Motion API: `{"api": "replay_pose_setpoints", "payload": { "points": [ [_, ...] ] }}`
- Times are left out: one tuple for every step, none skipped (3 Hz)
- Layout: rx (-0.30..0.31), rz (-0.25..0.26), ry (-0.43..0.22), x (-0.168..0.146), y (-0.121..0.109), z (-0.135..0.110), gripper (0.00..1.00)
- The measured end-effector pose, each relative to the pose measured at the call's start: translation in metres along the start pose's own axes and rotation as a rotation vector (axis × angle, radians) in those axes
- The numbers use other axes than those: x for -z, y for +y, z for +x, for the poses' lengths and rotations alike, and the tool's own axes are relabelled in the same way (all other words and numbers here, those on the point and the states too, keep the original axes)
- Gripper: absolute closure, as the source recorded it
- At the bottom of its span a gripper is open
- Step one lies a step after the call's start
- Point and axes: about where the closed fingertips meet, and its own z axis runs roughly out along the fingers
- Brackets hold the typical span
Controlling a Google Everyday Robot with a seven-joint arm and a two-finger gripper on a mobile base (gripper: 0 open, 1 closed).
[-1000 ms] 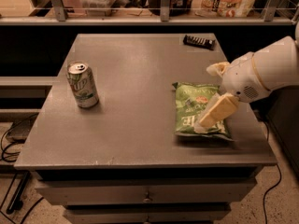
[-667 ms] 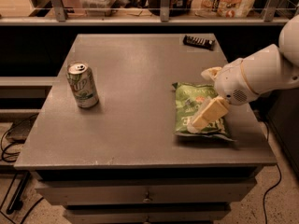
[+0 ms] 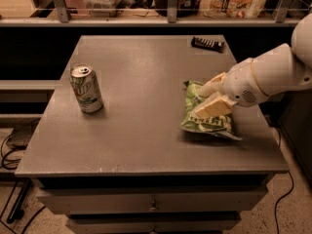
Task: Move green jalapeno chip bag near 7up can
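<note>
The big grey table (image 3: 146, 130) holds everything, and my white arm (image 3: 273, 74) reaches in over it from the right side of the view; my gripper (image 3: 199, 103) is at the end of the arm, right over the top half of the green jalapeno chip bag (image 3: 207, 123), which lies near the right edge of the table; my two fingers are about half shut with a bit of green bag bunching up between them, so the gripper is closing on the bag; the 7up can (image 3: 86, 89) stands up straight over on the left side, well apart from the bag; I think the job right now is to get a good grab; the bag is thin and crinkly, so I should go low and pinch a raised fold, not slide over the top, and squeeze softly so the chips do not crack; then I should lift it only a little, carry it left, and set it down just beside the can without a bump, because a tall thin can may tip; the small black snack bar at the back is off my path; now the things that hold other things; the drawers (image 3: 151, 204) under the table are shut, so I cannot see inside; the bag looks closed and its chips are hidden; the can has a silver top, and I cannot tell if it is opened or has drink in it.
</note>
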Motion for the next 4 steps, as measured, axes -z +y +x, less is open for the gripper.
{"api": "replay_pose_setpoints", "payload": {
  "points": [
    [0.012, 0.002, -0.022, 0.004, -0.002, -0.012, 0.7],
    [0.053, 0.002, -0.03, 0.005, -0.004, -0.029, 0.93],
    [0.077, 0.012, -0.043, 0.01, -0.008, -0.039, 0.9],
    [0.072, 0.029, -0.062, 0.02, -0.017, -0.041, 0.67]
  ]
}}
